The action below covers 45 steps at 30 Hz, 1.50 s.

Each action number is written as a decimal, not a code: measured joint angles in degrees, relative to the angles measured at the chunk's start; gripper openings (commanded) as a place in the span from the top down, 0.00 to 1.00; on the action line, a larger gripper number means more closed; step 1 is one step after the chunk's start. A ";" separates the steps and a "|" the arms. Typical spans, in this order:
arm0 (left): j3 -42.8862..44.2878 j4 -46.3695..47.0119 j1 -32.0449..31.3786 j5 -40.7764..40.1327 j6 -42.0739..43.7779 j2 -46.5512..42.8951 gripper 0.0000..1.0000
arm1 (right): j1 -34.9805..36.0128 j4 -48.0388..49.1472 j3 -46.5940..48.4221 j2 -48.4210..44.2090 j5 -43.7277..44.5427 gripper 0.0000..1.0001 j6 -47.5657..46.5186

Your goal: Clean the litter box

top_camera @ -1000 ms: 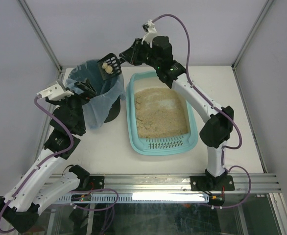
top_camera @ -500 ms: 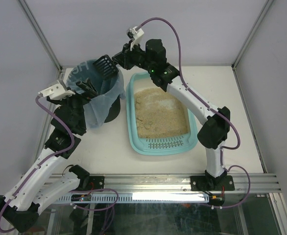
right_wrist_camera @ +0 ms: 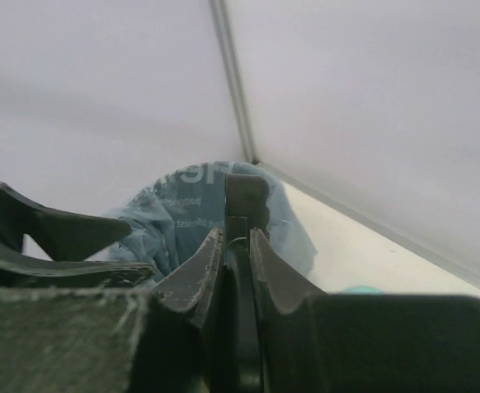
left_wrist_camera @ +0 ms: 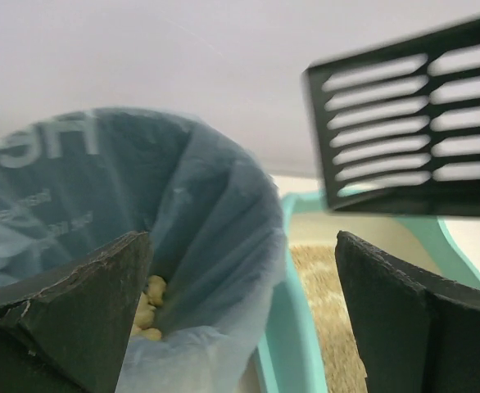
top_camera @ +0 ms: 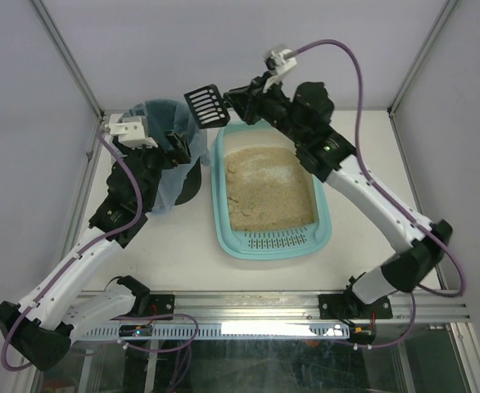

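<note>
The left tool is seen spread wide at the rim of the round bin, its two fingers set apart with the bluish bag liner showing between them; whether the liner is touched cannot be told. Pale clumps are seen inside the liner, just beyond the left finger. Up and to the right of this tool a black slotted scoop is held in the air, its slots clear and nothing carried on it. Its handle is pinched between the pressed-together fingers of the right tool. Below this tool, on its near side, the litter box is set on the worktop, just beside the bin, with beige litter in it. A few lumps appear to be left in the litter's far left corner. The step in hand is judged to be the gap between emptying and scooping. The next move is thought to call for the scoop to be lowered to those lumps, slid under them and lifted level.
</note>
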 measured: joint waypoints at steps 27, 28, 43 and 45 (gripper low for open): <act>16.17 -34.05 -17.07 4.31 -15.98 22.99 0.21 | -14.25 -24.70 -22.75 -7.87 17.68 1.00 9.70; 16.17 -35.04 -17.14 4.31 -16.74 24.17 0.23 | -14.69 -24.48 -22.49 -6.56 16.87 1.00 10.21; 16.94 -43.23 -17.38 2.64 -21.20 36.04 0.31 | -17.62 -24.72 -8.35 14.43 6.21 1.00 15.10; 17.11 -43.25 -17.38 2.64 -21.27 37.46 0.38 | -17.73 -25.83 -6.69 16.22 5.68 1.00 15.08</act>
